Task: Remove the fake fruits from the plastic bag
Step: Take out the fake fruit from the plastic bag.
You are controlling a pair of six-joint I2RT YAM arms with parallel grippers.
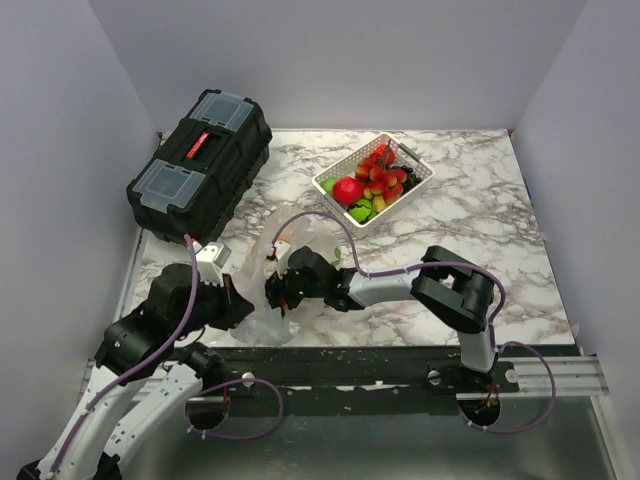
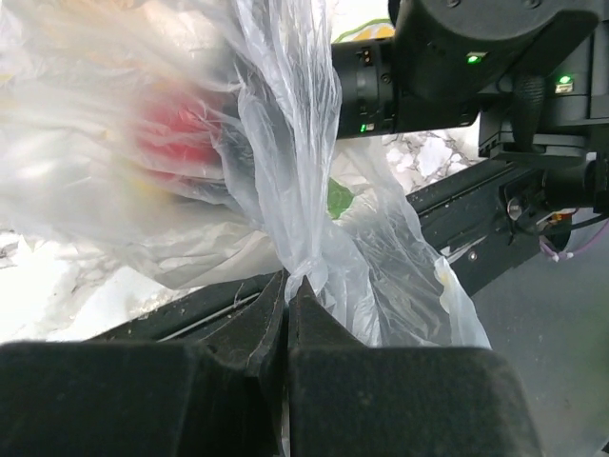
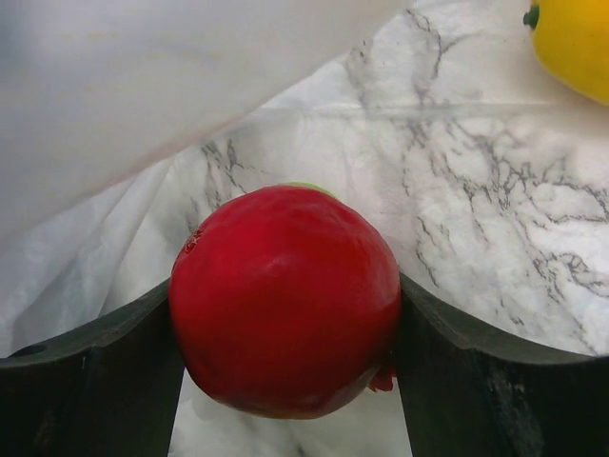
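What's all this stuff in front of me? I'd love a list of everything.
toolbox: one, black, table's far left
basket: one, white, far centre
fake fruits: several, red and green, in the basket
plastic bag: one, clear, near left
red fruit: one, between the right jaws
yellow fruit: one, beyond it
table: one, white marble
left arm: jaws shut on the plastic bag
right arm: jaws shut on the red fruit
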